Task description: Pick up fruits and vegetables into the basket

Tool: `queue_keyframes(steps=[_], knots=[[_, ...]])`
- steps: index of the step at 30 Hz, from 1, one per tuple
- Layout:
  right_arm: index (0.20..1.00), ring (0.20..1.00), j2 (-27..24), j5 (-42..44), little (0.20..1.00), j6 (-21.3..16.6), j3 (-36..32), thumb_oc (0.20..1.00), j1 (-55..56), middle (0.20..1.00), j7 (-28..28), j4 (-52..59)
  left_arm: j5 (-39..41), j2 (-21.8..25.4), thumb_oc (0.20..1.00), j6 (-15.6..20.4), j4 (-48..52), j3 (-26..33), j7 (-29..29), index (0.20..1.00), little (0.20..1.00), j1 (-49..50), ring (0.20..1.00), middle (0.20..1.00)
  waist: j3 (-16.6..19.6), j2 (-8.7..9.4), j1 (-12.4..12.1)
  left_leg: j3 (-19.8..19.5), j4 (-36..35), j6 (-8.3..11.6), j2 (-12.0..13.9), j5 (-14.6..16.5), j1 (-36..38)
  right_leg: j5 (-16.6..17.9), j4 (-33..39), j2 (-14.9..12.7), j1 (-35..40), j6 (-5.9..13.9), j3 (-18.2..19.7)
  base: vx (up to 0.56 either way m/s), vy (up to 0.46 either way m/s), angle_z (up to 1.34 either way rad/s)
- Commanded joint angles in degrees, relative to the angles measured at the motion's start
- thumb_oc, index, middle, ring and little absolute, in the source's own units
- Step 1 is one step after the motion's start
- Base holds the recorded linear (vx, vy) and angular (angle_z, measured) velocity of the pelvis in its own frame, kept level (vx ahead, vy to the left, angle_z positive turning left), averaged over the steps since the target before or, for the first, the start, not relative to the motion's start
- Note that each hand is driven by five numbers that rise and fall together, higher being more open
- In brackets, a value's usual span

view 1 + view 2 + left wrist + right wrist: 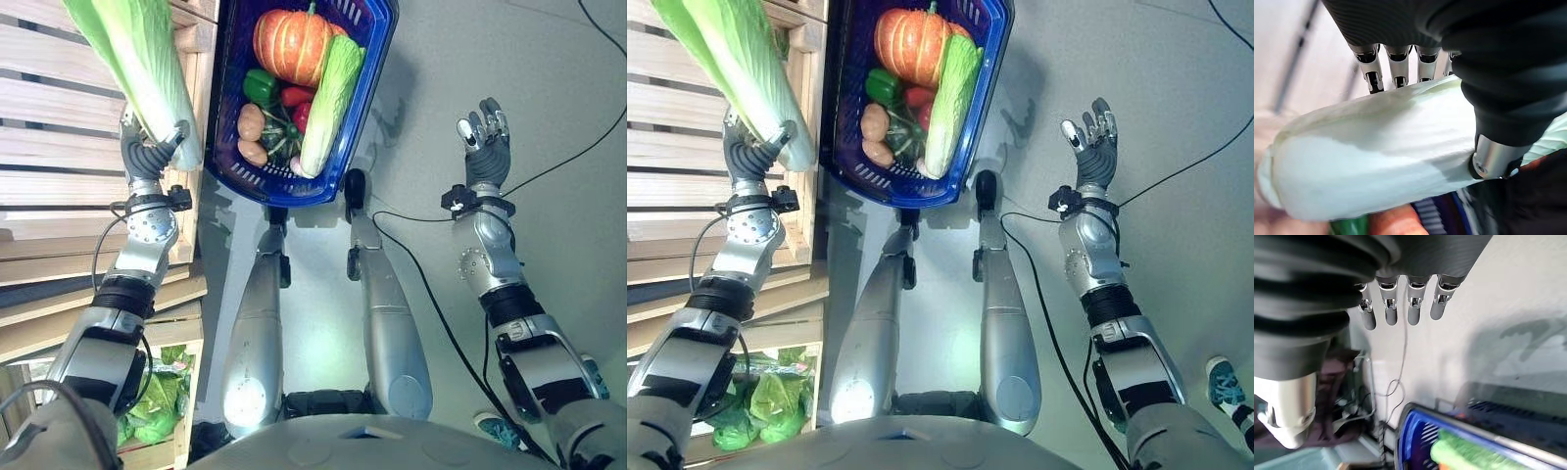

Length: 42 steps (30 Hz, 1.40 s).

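Left eye view, left hand: the left hand (149,157) is raised at the left, fingers and thumb curled round the pale lower end of a long green cabbage (137,59), held up over the wooden crate (49,117).
Left eye view, basket: the blue basket (367,88) stands on the grey floor (549,98), just right of the crate; inside lie a pumpkin (291,44), a second cabbage (330,103) leaning along the right wall, a green pepper (260,86), a red pepper (297,96) and two brown potatoes (251,121).
Left eye view, right hand: the right hand (487,137) is raised over bare floor, well right of the basket, fingers relaxed and holding nothing.
Right eye view: leafy greens (774,401) lie in a lower bin beside the left arm.
Left wrist view: the cabbage's white stalk end crosses the palm, fingers (1396,66) behind it, thumb pressed on its near side.
Right wrist view: straight fingers (1413,303) over the floor; the basket's blue rim lies beyond them.
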<state>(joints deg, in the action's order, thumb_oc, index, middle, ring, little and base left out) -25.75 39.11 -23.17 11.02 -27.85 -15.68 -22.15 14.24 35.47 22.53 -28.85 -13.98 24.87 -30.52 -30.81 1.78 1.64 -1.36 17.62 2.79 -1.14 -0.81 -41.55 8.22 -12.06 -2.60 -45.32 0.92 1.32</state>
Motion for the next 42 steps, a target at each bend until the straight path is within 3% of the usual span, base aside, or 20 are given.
queue_keyframes(steps=[1, 9, 15, 24, 35, 42], knots=[[1.000, 1.000, -3.07, -0.86, 1.000, -2.41, -1.58, 1.000, 2.17, 1.000, 3.59, 7.60, -3.22, 0.61, 0.200, 3.84, 6.85, -0.23, -4.92, 0.200, 0.200, -0.04, 0.200, 0.200, 1.02, -4.36, 1.49, 1.29, -5.05, -0.58, -2.41, -1.91, 1.39, -8.69, -4.65, 2.57, 3.97, 2.14, -4.28, 0.00, 0.019, -0.03], [1.000, 1.000, -3.53, -0.46, 1.000, -0.36, 1.43, 1.000, 2.64, 1.000, 12.22, 15.75, -3.46, 3.34, 0.200, 7.13, 14.45, -3.67, -14.41, 0.200, 0.200, -1.38, 0.200, 0.200, 1.02, -4.13, 2.09, 2.10, -5.54, -0.77, -2.20, -2.24, 1.89, -8.10, -4.27, 2.62, 4.41, 2.40, -4.00, 0.00, 0.006, -0.06], [1.000, 1.000, -4.97, 4.09, 1.000, 5.95, 5.07, 1.000, 0.77, 1.000, 19.02, 18.72, -1.74, 4.88, 0.200, 6.04, 17.72, -7.96, -21.52, 0.200, 0.200, -4.06, 0.200, 0.200, 1.02, -3.84, 2.18, 2.38, -5.62, -0.71, -1.97, -2.50, 1.95, -7.72, -4.25, 2.61, 4.45, 2.67, -3.94, 0.00, -0.001, -0.01], [1.000, 1.000, -6.68, 10.90, 1.000, 10.96, 11.12, 1.000, -2.81, 1.000, 21.60, 18.29, -0.26, 6.24, 0.200, 5.52, 18.88, -16.46, -26.95, 0.200, 0.200, -7.65, 0.200, 0.200, 1.02, -3.21, 1.91, 2.67, -6.19, -0.70, -1.58, -2.82, 2.06, -7.00, -3.77, 2.67, 4.53, 2.92, -4.01, 0.00, 0.000, 0.00], [1.000, 1.000, -8.51, 17.00, 1.000, 11.41, 15.78, 1.000, -5.82, 1.000, 23.52, 19.07, 0.73, 7.84, 0.200, 2.06, 21.05, -24.40, -32.30, 0.200, 0.200, -10.86, 0.200, 0.200, 1.02, -2.54, 1.62, 2.80, -6.38, -0.76, -1.41, -2.95, 1.76, -6.20, -3.32, 2.61, 4.22, 3.32, -4.24, 0.00, 0.000, 0.00], [1.000, 1.000, -9.20, 19.06, 1.000, 10.70, 17.21, 1.000, -6.50, 1.000, 24.48, 20.78, -1.30, 8.96, 0.200, -0.66, 21.56, -27.17, -32.83, 0.200, 0.200, -11.73, 0.200, 0.200, 1.02, -2.08, 1.43, 2.68, -6.47, -0.84, -1.33, -2.90, 1.65, -5.84, -3.25, 2.62, 3.98, 3.52, -4.34, 0.00, -0.019, 0.01]])
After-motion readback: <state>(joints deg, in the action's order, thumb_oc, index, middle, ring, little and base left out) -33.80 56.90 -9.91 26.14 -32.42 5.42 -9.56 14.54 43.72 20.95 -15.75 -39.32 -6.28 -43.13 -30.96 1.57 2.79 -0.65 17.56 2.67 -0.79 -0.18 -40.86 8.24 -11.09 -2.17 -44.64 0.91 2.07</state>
